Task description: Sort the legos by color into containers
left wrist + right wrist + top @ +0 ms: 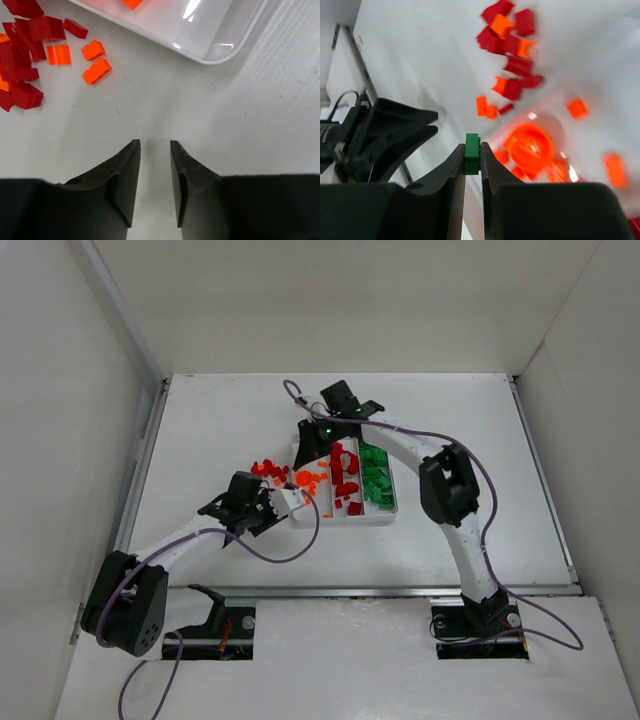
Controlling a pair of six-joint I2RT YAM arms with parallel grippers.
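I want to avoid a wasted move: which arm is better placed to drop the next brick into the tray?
Right. The right gripper pinches a green brick above the tray's left edge. The left gripper is empty, jaws slightly apart, over bare table beside the tray corner.

In the left wrist view only 1 corner of the tray is seen; the rest is cut off at the top. Some red bricks are cut off at the left edge. In the right wrist view the orange pieces are blurred. From above, the green brick is hidden under the right gripper.
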